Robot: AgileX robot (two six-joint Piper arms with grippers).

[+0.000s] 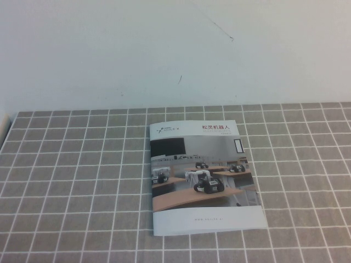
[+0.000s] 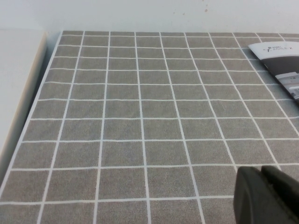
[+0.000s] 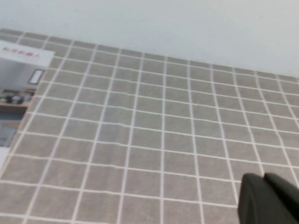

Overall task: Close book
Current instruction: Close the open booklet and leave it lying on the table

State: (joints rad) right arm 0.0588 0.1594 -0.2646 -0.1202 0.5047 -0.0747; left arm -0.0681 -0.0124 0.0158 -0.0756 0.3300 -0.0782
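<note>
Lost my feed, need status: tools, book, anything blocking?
Left tool over cloth, left of book. Right tool over cloth, opposite side. Book flat, closed, cover up. Nothing blocking.

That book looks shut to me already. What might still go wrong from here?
1. The book already lies flat, cover up; a push may just slide it across the checked cloth or lift the cover.
2. The left gripper and right gripper sit off the book's two sides, outside the high view; a low sweep inward might snag the cloth.
</note>
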